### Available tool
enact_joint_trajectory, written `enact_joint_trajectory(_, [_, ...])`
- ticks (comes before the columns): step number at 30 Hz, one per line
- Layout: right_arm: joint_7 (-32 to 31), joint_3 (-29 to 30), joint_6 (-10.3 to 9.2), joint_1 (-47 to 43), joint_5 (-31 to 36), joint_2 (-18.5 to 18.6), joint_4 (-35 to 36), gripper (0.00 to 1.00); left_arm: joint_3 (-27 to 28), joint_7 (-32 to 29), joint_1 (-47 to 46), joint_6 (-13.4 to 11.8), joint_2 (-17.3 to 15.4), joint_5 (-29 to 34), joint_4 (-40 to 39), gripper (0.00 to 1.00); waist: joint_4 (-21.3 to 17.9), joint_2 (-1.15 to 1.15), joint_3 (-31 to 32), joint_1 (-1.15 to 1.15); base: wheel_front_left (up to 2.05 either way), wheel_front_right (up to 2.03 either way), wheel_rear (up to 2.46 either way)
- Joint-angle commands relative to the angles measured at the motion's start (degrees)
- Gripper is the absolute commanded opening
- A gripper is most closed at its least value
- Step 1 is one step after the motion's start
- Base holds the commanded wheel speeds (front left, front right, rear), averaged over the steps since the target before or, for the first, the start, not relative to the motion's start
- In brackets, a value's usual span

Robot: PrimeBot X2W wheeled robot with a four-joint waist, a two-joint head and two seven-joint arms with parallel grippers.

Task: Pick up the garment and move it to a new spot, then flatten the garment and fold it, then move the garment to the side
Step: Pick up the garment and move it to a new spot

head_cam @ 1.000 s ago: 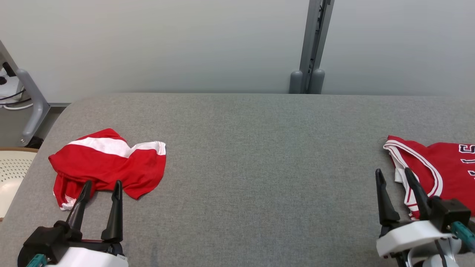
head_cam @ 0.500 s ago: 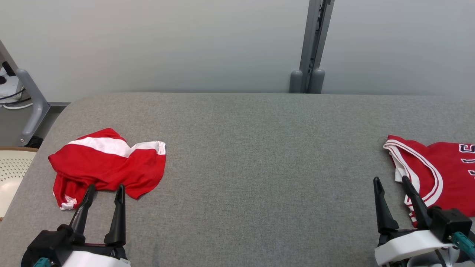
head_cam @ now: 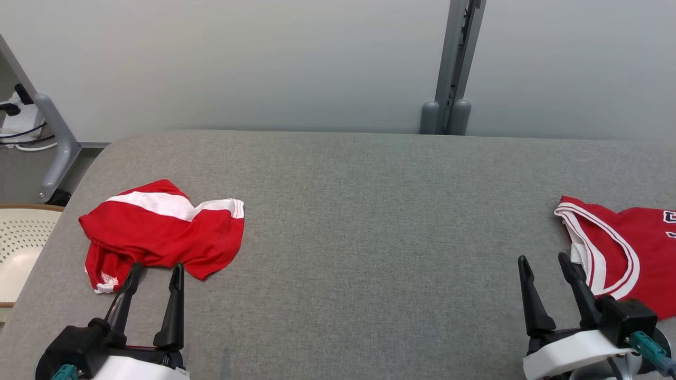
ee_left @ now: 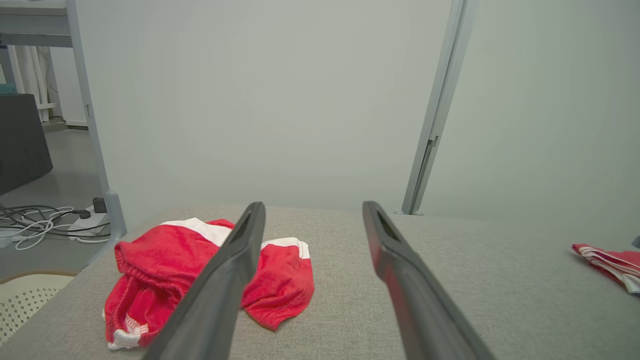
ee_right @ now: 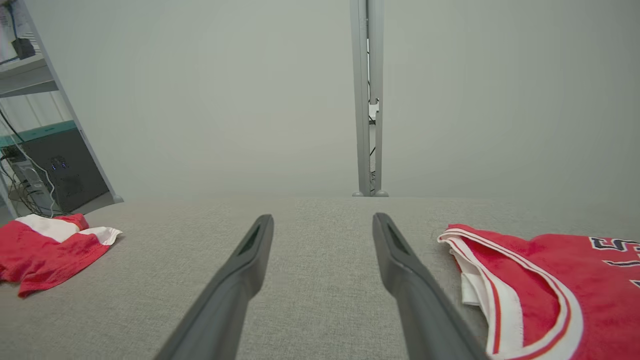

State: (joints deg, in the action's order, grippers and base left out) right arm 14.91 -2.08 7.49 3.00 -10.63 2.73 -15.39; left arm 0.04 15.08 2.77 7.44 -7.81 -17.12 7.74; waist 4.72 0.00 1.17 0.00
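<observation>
**Shorts**: red with a white band, crumpled in a heap. They lie at lower left of the head view on the grey table. Judged to be the garment to pick up, being the unflattened one.

- Handling (judged): light, limp, thin cloth that will sag and bunch when lifted. Not fragile, and unlikely to slide on the cloth top.
- Hold (judged): pinch a hemmed or banded edge, not mid-cloth. Two holds set apart would spread it better.

**Left gripper**: lower left, jaws spread wide, holding nothing. Tips are at the shorts' near edge; contact cannot be told.

**Right gripper**: lower right, jaws spread wide, holding nothing.

**Jersey**: red with white trim, at the right edge just beside the right gripper. It lies fairly flat, well apart from the shorts.
</observation>
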Motion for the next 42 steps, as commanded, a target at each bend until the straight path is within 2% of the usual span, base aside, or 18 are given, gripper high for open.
enact_joint_trajectory(1, [0.4,-0.3,0.01,0.5,-0.5,0.3,-0.2,1.0,0.0,0.1,-0.9,0.0,-0.4,0.3,0.1,1.0,1.0,0.0,0.1,0.0,0.0,0.0,0.0])
enact_joint_trajectory(11, [0.4,-2.9,0.01,0.8,-1.5,0.3,-1.0,1.0,0.5,0.1,-1.0,0.1,-1.1,0.5,1.1,1.0,7.0,0.0,0.4,0.0,0.0,0.0,0.0])
enact_joint_trajectory(27, [0.4,-6.0,0.01,2.2,-2.7,0.3,-1.8,1.0,1.7,0.1,-1.1,0.0,-0.5,0.8,2.9,1.0,16.1,0.0,0.4,0.0,0.0,0.0,0.0])
enact_joint_trajectory(37, [0.4,-7.0,0.01,2.9,-3.2,0.3,-2.5,1.0,2.0,0.1,-1.5,0.0,-1.0,0.7,3.3,1.0,16.7,0.0,0.3,0.0,0.0,0.0,0.0])
enact_joint_trajectory(42, [0.4,-7.7,0.01,3.5,-3.4,0.3,-2.6,1.0,0.7,-2.8,-4.1,0.0,-3.4,0.3,4.2,1.0,15.2,0.0,-0.6,0.0,0.0,0.0,0.0])
